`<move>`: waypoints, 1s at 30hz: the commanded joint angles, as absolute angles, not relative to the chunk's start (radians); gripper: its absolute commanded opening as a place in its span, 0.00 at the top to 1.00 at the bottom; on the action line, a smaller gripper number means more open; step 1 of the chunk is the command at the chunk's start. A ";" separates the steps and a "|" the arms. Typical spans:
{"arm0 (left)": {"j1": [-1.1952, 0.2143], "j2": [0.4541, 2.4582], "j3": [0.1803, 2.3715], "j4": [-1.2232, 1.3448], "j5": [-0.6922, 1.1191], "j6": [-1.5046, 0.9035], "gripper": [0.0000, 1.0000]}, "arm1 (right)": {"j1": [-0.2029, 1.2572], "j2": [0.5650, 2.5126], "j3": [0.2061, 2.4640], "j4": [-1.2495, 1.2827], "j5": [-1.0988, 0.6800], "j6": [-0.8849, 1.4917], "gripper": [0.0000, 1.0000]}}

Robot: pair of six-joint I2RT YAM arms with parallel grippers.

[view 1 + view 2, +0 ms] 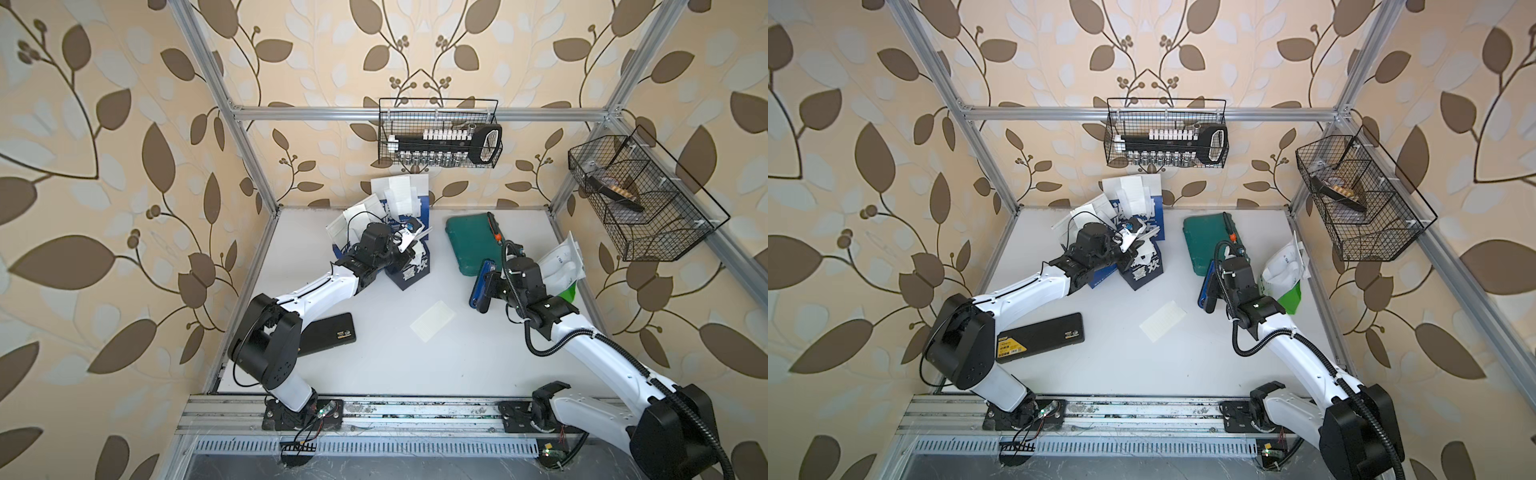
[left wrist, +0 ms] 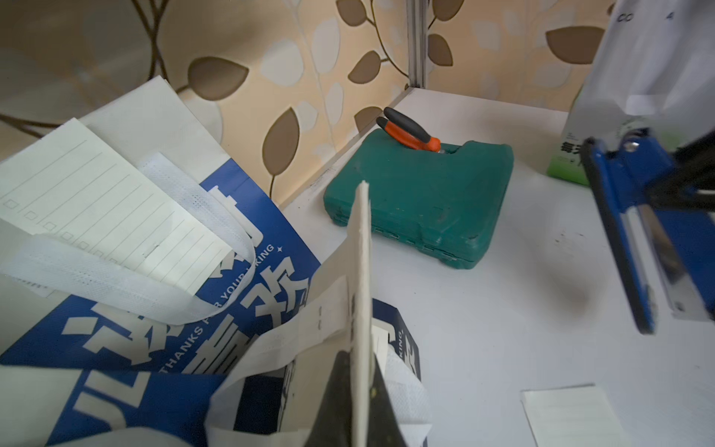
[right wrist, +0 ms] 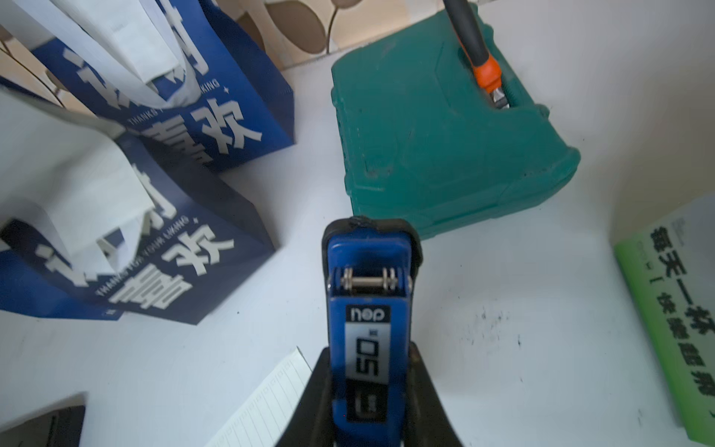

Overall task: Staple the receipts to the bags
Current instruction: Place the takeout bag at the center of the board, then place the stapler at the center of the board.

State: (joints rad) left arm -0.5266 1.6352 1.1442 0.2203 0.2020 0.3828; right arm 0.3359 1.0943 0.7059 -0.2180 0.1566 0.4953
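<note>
- Your left jaws (image 2: pixel 358 391) are pinched on a receipt (image 2: pixel 361 271). The left wrist view shows it edge-on, standing upright over the mouth of the navy bag (image 1: pixel 405 276). I judge it is held there so slip and bag rim offer one edge to staple. I cannot tell whether the bag's wall is also in the pinch.
- Your right jaws (image 3: pixel 367 387) are clamped across the sides of the blue stapler (image 3: pixel 367 271), probably so a harder squeeze can fire it. It hangs by the green case (image 1: pixel 469 245), well apart from the navy bag.
- Behind, a lined receipt (image 2: pixel 96 209) lies flat on the big blue bag (image 2: pixel 247 209), partly under a handle. A small mark near its edge may be a staple, so that bag looks done.
- A loose receipt (image 1: pixel 432 321) lies on the tabletop (image 1: pixel 374 365) between your arms, within reach of either.
- The white-and-green bag (image 1: pixel 561 266) leans beside your right arm, and I see no slip on it.
- Next, the stapler's mouth must close over the pinched edge. The paper is thin and will bend, so staple close to the left jaws.
</note>
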 commanded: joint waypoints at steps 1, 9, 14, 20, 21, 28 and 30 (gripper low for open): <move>-0.556 1.688 1.241 0.304 0.109 0.385 0.77 | 0.336 1.101 0.710 -0.216 0.155 0.509 1.00; -0.567 1.684 1.303 0.333 0.137 0.298 0.02 | 0.325 1.292 0.701 -0.312 0.100 0.536 1.00; -0.567 1.592 1.317 0.311 0.133 0.267 0.01 | 0.322 1.350 0.696 -0.308 0.112 0.578 1.00; -0.568 1.449 1.346 0.074 0.025 0.179 0.01 | 0.309 1.413 0.701 -0.330 0.141 0.682 0.86; -0.568 1.406 1.329 0.056 0.001 0.165 0.01 | 0.307 1.422 0.703 -0.331 0.145 0.697 0.82; -0.568 1.328 1.222 -0.141 -0.230 -0.153 0.01 | 0.302 1.369 0.803 -0.387 0.211 0.636 0.46; -0.567 1.331 1.218 -0.199 -0.273 -0.230 0.01 | 0.302 1.310 0.860 -0.421 0.282 0.585 0.36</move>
